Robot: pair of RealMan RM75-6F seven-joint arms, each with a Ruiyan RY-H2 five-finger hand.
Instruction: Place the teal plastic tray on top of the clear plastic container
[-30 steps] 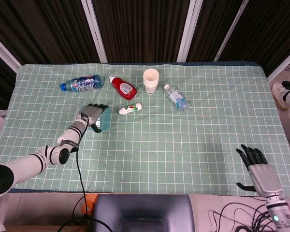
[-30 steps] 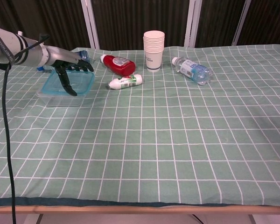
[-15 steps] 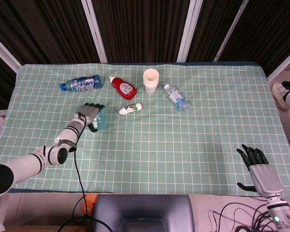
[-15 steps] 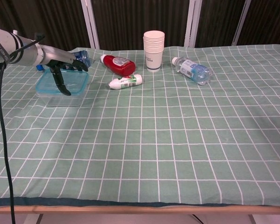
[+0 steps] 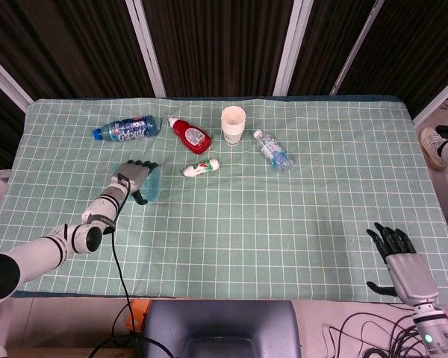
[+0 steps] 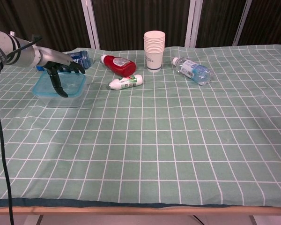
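- Sliding leftward since a second ago, the teal plastic tray (image 6: 60, 85) is now sitting further over the clear plastic container (image 6: 61, 99) than before, and my left hand (image 6: 61, 69) has travelled with it.
- I am keeping the left hand's fingers (image 6: 55, 82) hooked down over the tray's rim, the thumb reaching into the tray and the others lying along its far edge, so they are grasping it.
- From the head camera, the tray (image 5: 151, 186) is showing just right of the left hand (image 5: 131, 180), and the container beneath is mostly hidden there.
- Just beyond those fingers, a blue-labelled plastic drink bottle (image 6: 79, 59) is lying on its side.
- Further right of the fingers, a red squeeze bottle with a white cap (image 6: 118, 63) and a small white tube (image 6: 126, 82) are lying on the green checked tablecloth (image 6: 178, 140).
- A stack of white paper cups (image 6: 154, 43) is standing well right of the fingers, with a clear crumpled water bottle (image 6: 193, 70) beyond it.
- My right hand (image 5: 400, 259) is hanging off the near table edge, fingers spread and released, holding nothing.
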